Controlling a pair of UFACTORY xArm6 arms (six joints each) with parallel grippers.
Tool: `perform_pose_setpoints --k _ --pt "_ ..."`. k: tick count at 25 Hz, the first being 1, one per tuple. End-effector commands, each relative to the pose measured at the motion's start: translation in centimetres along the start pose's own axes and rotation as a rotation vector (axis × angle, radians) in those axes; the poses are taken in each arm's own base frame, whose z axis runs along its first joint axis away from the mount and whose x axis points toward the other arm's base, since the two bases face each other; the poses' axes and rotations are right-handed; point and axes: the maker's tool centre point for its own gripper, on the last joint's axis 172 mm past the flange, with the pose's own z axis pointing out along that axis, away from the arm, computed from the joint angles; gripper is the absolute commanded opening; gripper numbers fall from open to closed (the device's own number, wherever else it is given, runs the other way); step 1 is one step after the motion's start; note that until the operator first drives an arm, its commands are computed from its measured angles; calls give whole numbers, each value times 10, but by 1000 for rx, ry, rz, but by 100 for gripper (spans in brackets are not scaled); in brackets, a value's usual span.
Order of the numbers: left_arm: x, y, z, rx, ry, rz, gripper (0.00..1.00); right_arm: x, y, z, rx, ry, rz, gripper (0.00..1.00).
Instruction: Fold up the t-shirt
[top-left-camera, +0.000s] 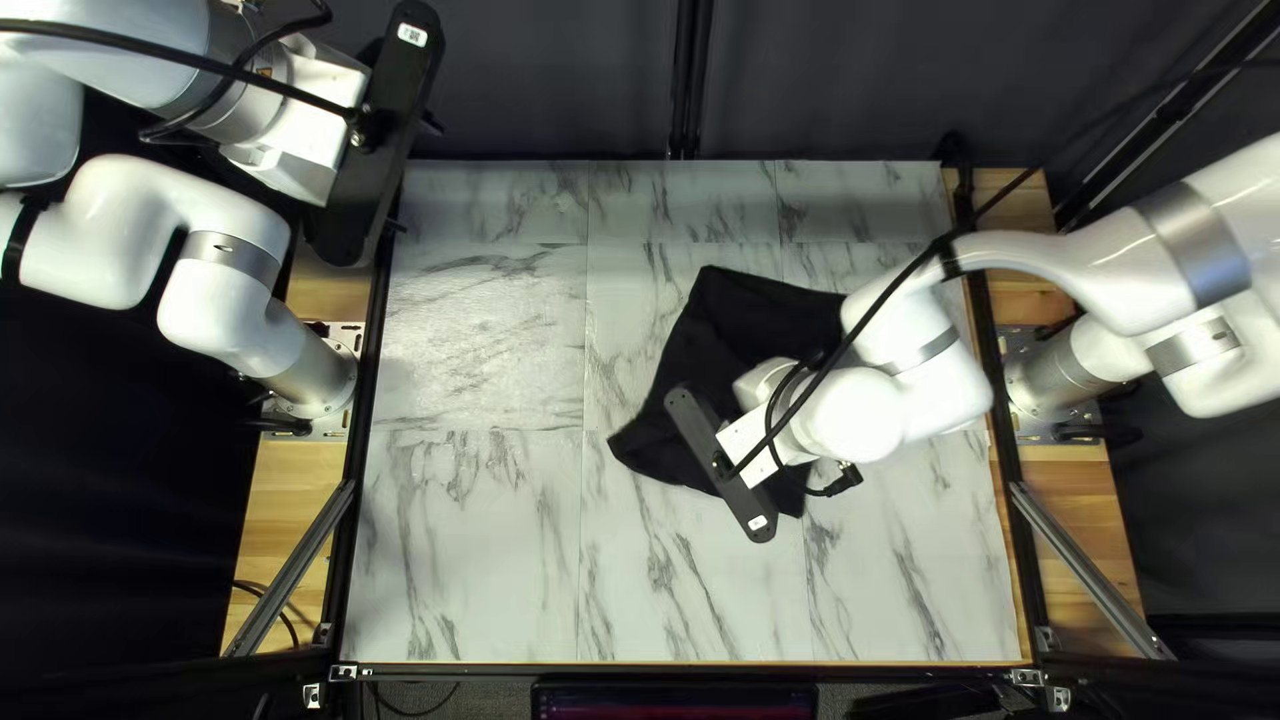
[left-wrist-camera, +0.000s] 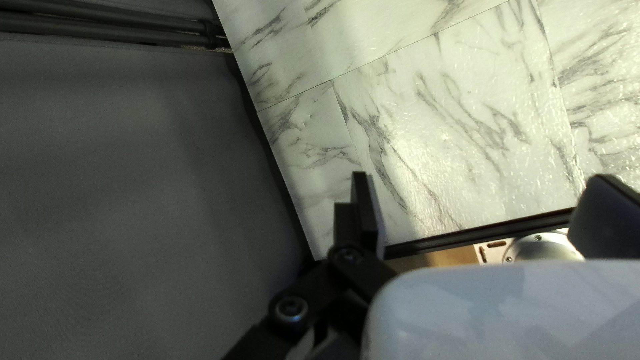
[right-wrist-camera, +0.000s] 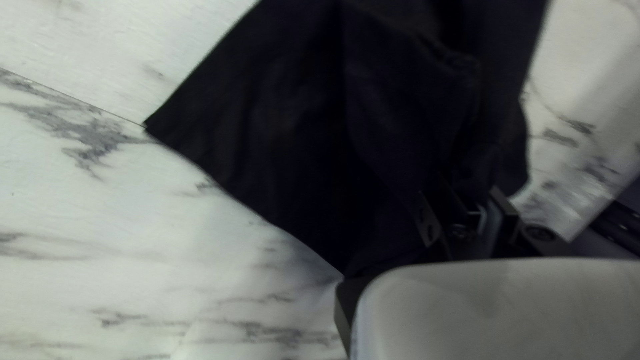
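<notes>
Black t-shirt (top-left-camera: 740, 330) crumpled just right of centre, marble table (top-left-camera: 480, 520) open leftward, right pincer (right-wrist-camera: 465, 220) pinching t-shirt, left pincer (left-wrist-camera: 480, 210) spread

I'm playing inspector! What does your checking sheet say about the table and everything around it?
Surface: white marble-patterned table top.
Job's things: crumpled black cloth t-shirt, right of centre.
Clutter: nothing seen.
Grippers: left gripper open near the table's far left corner, holding nothing; right gripper shut on the t-shirt.
Cables: black cable along the right arm.
Surroundings: dark curtain behind, wooden strips at both sides.
</notes>
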Motion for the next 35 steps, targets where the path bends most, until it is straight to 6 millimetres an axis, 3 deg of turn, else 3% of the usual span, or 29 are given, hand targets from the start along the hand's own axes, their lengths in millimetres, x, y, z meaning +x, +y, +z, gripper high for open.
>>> perform_pose_setpoints --k 1,8,20,24,30,35 --pt "0 0 0 0 0 0 100 -2 9 -15 -19 -9 -3 0" --pt "0 0 0 0 0 0 100 -3 34 -28 -41 -11 -11 0" --pt "0 0 0 0 0 0 100 -11 121 -18 -69 13 -20 0" --pt "0 0 0 0 0 0 100 -15 137 -20 -78 12 -17 0" --pt "0 0 0 0 0 0 100 -28 138 -40 -94 -6 0 0" --pt "0 0 0 0 0 0 100 -21 107 -57 -109 -27 9 0"
